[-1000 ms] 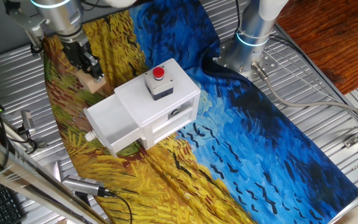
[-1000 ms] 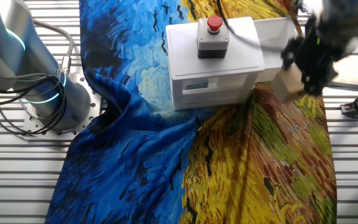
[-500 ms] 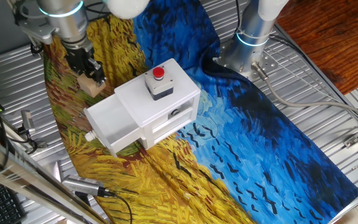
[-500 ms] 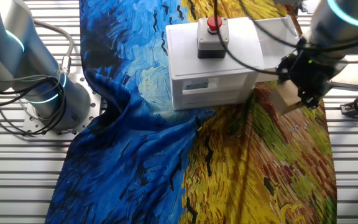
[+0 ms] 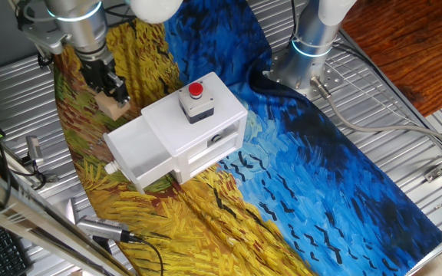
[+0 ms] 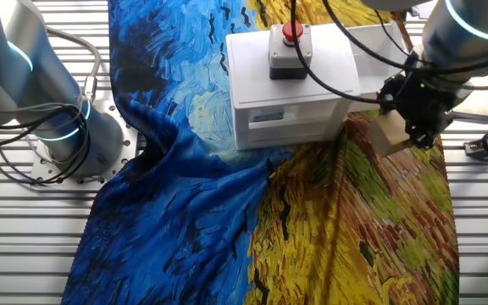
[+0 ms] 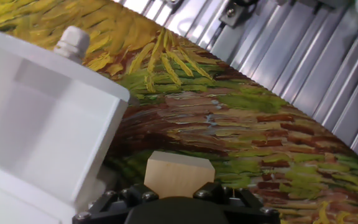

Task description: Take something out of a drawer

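My gripper (image 5: pixel 112 93) is shut on the small tan block (image 5: pixel 114 108) and holds it low over the yellow cloth, just beside the open white drawer (image 5: pixel 139 150). The drawer is pulled out of the white box (image 5: pixel 198 123); its knob (image 5: pixel 111 166) points away from the box. In the other fixed view the gripper (image 6: pixel 402 124) and block (image 6: pixel 387 135) are right of the box, in front of the drawer (image 6: pixel 376 39). In the hand view the block (image 7: pixel 179 173) sits between my fingers (image 7: pixel 137 194), with the drawer wall (image 7: pixel 42 124) and knob (image 7: pixel 71 42) to its left. The drawer's inside looks empty.
A red push-button (image 5: pixel 196 90) on a grey base stands on the box. A second arm's base (image 5: pixel 311 40) stands at the back on the ribbed metal table (image 5: pixel 405 107). The painted cloth (image 5: pixel 305 176) covers the middle. Metal tools (image 5: pixel 102 228) lie at the near left edge.
The gripper with the block came down a little beside the drawer a second ago. It has kept moving slowly over the last half second.
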Robot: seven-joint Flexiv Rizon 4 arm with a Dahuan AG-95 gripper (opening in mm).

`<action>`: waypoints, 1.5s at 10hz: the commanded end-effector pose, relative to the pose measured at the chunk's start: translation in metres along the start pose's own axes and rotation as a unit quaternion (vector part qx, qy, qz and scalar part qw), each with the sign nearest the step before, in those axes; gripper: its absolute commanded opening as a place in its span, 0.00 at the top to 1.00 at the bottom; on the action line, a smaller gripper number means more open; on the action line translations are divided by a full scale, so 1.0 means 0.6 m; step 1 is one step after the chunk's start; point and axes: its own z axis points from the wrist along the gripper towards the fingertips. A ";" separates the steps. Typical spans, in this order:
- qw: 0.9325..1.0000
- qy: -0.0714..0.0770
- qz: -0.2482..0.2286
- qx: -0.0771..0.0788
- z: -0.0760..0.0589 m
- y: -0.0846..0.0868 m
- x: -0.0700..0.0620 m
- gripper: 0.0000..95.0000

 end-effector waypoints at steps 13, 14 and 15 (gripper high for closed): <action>0.999 0.020 -0.035 0.001 0.064 -0.052 0.030 1.00; 0.999 0.025 -0.024 -0.002 0.064 -0.052 0.030 1.00; 0.999 0.029 -0.018 -0.005 0.064 -0.052 0.030 1.00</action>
